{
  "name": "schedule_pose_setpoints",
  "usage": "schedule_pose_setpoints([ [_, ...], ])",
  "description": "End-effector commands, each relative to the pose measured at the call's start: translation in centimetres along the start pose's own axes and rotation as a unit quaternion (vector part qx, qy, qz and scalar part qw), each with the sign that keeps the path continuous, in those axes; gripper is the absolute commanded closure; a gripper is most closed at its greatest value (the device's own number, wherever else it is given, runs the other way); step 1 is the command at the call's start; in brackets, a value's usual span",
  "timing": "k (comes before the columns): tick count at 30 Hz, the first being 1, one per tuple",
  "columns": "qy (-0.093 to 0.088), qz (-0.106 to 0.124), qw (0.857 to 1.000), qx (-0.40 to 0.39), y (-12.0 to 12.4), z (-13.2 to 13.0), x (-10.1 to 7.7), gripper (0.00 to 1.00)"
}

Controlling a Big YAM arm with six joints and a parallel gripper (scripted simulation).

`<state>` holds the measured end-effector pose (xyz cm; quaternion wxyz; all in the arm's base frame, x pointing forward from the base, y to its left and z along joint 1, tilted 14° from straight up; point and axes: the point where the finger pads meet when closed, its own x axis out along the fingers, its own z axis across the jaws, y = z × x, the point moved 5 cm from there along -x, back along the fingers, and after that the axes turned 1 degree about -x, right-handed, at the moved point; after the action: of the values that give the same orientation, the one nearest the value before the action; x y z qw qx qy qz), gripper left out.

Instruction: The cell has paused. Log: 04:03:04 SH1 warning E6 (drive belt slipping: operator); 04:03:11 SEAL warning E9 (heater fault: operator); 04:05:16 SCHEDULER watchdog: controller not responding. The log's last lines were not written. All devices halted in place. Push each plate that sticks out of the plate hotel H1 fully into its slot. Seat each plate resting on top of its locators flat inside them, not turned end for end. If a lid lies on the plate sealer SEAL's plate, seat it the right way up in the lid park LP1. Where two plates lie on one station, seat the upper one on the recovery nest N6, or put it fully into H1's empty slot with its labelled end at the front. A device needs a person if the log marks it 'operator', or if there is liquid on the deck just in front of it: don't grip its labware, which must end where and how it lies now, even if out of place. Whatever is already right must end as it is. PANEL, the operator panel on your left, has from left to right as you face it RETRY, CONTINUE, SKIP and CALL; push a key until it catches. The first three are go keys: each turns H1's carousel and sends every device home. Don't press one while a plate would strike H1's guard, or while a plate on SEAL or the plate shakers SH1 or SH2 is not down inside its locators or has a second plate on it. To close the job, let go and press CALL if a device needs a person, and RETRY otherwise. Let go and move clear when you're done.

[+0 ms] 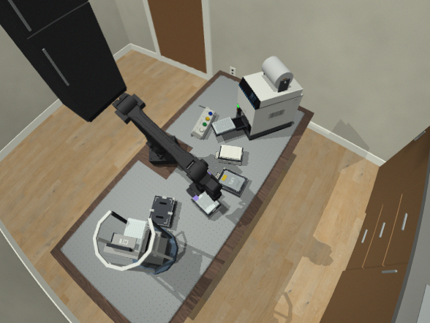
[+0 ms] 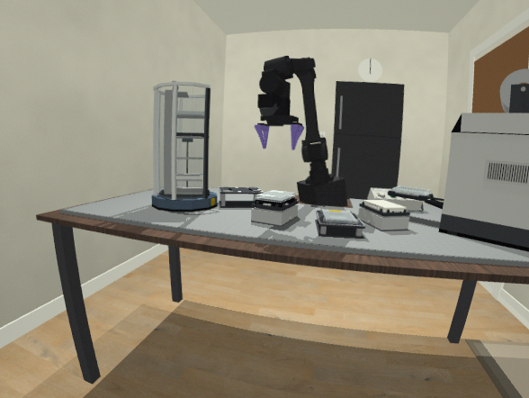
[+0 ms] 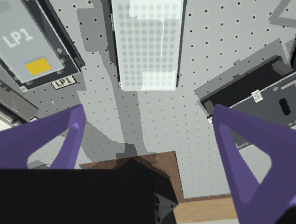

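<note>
My gripper [image 2: 279,135] is open and empty, with its purple fingers pointing down, high above the table. It shows in the wrist view [image 3: 150,145] and in the overhead view [image 1: 204,194]. Below it a white plate [image 3: 149,45] [image 1: 208,204] lies on a shaker, also seen from the side [image 2: 275,196]. The lid park LP1 [image 3: 37,47] holds a lid with a yellow label [image 1: 234,180]. The black recovery nest N6 [image 3: 265,100] [image 1: 163,210] is empty. The plate hotel H1 [image 1: 124,241] stands at the table's end [image 2: 182,146].
A second shaker carries a white plate [image 1: 231,153]. The operator panel [image 1: 203,122] lies beside the sealer [image 1: 270,106], whose stage holds a plate [image 1: 224,126]. The arm's base [image 1: 161,153] stands at the table's far edge.
</note>
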<state>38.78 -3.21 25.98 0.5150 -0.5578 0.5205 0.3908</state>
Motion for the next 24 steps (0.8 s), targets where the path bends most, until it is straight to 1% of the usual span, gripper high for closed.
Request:
schedule_pose_setpoints([
  [1, -0.001, -0.003, 1.0, -0.004, -0.6, -0.2, 1.8, 0.0],
  [5, -0.001, -0.003, 1.0, -0.004, -0.6, -0.2, 3.8, 0.0],
  [7, -0.001, -0.003, 1.0, -0.004, -0.6, -0.2, 3.8, 0.0],
  [8, -0.002, -0.023, 1.0, -0.006, -0.9, -0.1, 2.8, 0.0],
  [9, -0.001, -0.009, 1.0, -0.005, -0.6, -0.2, 4.4, 0.0],
  [10, -0.001, -0.003, 1.0, -0.004, -0.6, -0.2, 5.3, 0.0],
  [20, -0.001, -0.003, 1.0, -0.006, -0.6, -0.1, 10.3, 0.0],
  [21, -0.001, -0.003, 1.0, -0.007, -0.6, 0.0, 10.6, 0.0],
  [22, -0.001, -0.015, 1.0, -0.007, -1.5, 0.0, 9.9, 0.0],
  [24, -0.001, -0.015, 1.0, -0.007, -1.5, 0.0, 9.9, 0.0],
])
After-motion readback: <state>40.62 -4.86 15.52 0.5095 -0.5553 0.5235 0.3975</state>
